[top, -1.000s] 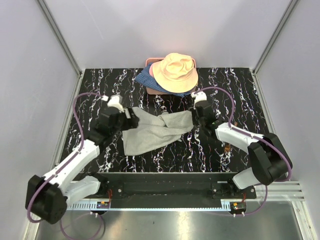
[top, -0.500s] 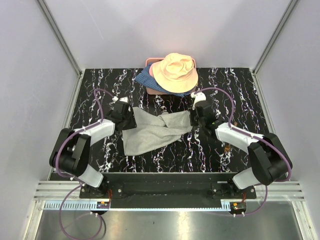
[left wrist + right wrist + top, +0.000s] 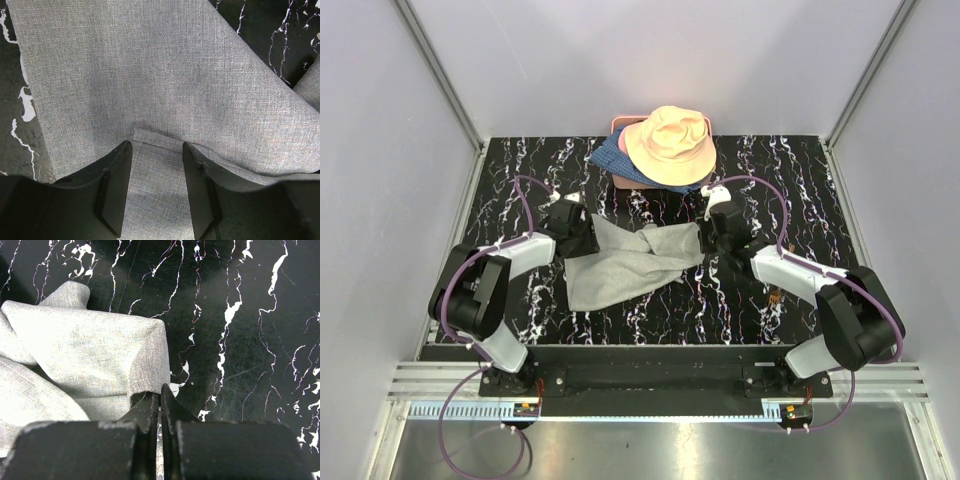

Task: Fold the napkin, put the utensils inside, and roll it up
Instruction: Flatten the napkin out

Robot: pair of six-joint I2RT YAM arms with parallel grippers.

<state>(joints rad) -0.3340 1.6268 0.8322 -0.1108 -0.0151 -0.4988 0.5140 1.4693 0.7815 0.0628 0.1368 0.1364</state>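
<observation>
Step — spreading napkin (image 3: pixel 625 265), rumpled on desk (image 3: pixel 810 170) | right end effector (image 3: pixel 161 392) pinched on its corner | left end effector (image 3: pixel 156 147) apart, astride a pleat | next, I judge — close left, pull it flat.

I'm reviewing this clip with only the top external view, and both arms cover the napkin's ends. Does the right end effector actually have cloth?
Observer: Yes. In the right wrist view the right end effector is shut on a folded corner of the napkin.
Operator: And the left one?
Observer: The left end effector is open, its fingers standing apart over the cloth.
Operator: Anything between them?
Observer: A small raised crease of napkin runs across the gap at the tips, unpinched.
</observation>
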